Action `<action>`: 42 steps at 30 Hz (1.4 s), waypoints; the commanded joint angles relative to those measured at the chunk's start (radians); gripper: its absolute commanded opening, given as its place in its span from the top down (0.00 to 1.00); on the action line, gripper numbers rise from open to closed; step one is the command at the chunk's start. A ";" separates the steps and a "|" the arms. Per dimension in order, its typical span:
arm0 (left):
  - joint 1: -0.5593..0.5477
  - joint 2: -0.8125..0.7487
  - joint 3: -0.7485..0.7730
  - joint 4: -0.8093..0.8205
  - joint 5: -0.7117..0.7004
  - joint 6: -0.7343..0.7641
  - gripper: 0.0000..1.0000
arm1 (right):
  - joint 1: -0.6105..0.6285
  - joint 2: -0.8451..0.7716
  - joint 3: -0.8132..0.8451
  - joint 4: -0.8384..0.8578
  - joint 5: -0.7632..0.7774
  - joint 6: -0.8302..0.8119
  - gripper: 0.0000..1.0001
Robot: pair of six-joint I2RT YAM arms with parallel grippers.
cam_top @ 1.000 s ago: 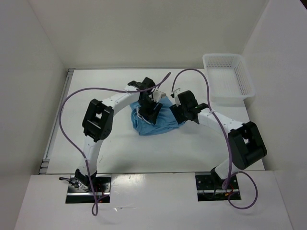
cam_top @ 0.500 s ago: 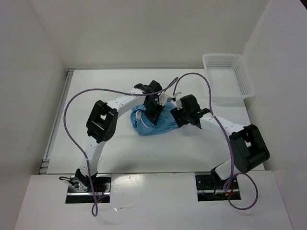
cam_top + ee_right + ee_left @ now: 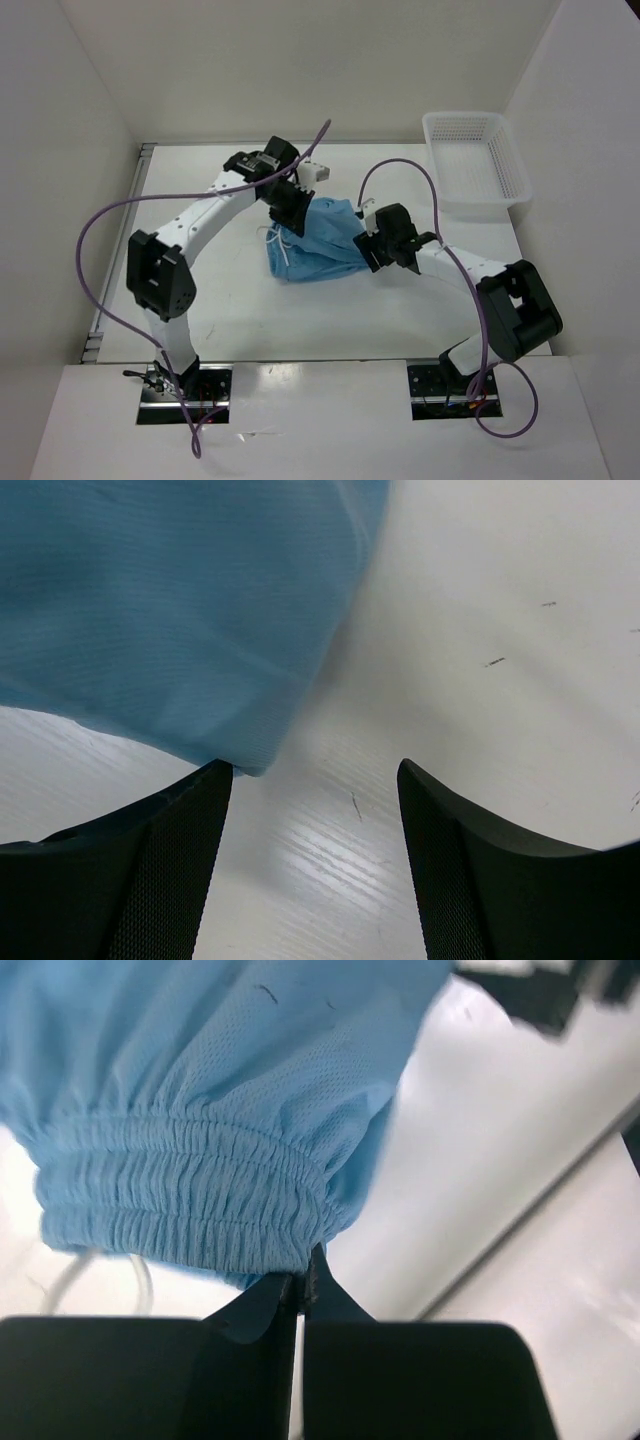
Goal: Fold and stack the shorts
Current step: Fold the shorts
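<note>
Two risks stand out to me here. My left gripper is clamped on only the very edge of the waistband of the shorts, so I judge that a quick pull could slide the gathered elastic out of that thin pinch. The white drawstring hangs loose beneath and could snag or get folded in crooked. My right gripper stands spread with nothing in it, a corner of the fabric just over one finger, so closing now might miss. The shorts lie bunched in the middle of the table between both hands, waistband at the left fingertips, hem beside the right
</note>
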 commanded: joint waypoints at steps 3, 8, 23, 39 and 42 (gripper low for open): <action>-0.003 -0.050 -0.206 -0.107 0.004 0.004 0.99 | 0.064 -0.047 -0.003 0.058 -0.013 -0.060 0.28; 0.024 -0.106 -0.402 0.000 -0.027 0.004 0.98 | 0.084 -0.047 0.006 0.049 -0.031 -0.081 0.28; 0.160 -0.205 -0.383 -0.036 0.034 0.004 0.38 | 0.093 -0.067 0.035 -0.026 -0.120 -0.126 0.23; 0.271 0.138 -0.219 0.201 -0.052 0.004 0.25 | 0.202 -0.018 0.046 0.049 -0.057 -0.157 0.33; 0.261 0.175 -0.199 0.201 -0.081 0.004 0.42 | 0.211 0.008 0.046 0.058 -0.068 -0.157 0.43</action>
